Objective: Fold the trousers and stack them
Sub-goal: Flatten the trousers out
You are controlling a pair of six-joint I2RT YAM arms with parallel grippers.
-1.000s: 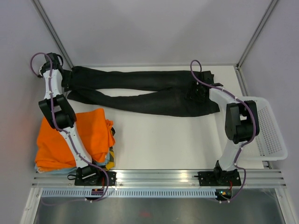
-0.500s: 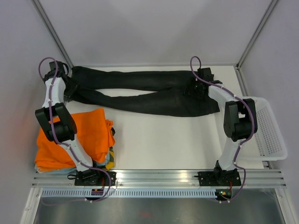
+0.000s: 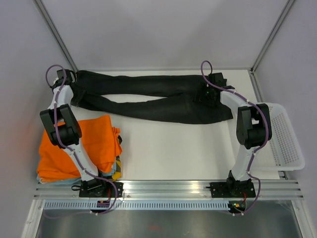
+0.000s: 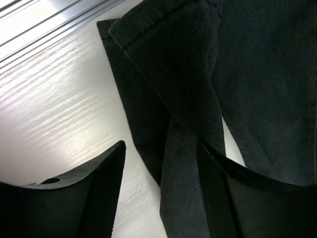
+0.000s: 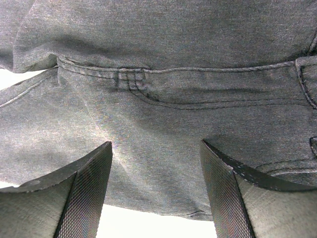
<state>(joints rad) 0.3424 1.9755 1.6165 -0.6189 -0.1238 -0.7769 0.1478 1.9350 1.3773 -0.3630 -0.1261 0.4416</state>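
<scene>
The black trousers point(image 3: 148, 99) lie across the far part of the table, legs to the left and waist to the right. My left gripper point(image 3: 68, 85) is at the leg ends. In the left wrist view it point(image 4: 161, 196) is open, with the side edge of a leg lying between the fingers, close to the right finger point(image 4: 220, 198). My right gripper point(image 3: 207, 92) is low over the waist end. In the right wrist view it point(image 5: 156, 196) is open over the pocket seam of the trousers point(image 5: 163, 124), with the lower edge of the cloth between the fingertips.
A folded bright orange garment point(image 3: 84, 146) tops a stack of clothes at the near left. A white slatted basket point(image 3: 287, 144) hangs off the table's right edge. Grey walls and metal frame posts close in the far side.
My left gripper has swung from the far-left corner onto the leg ends. My right gripper has shifted a little farther back over the waist. The trousers lie as before.
</scene>
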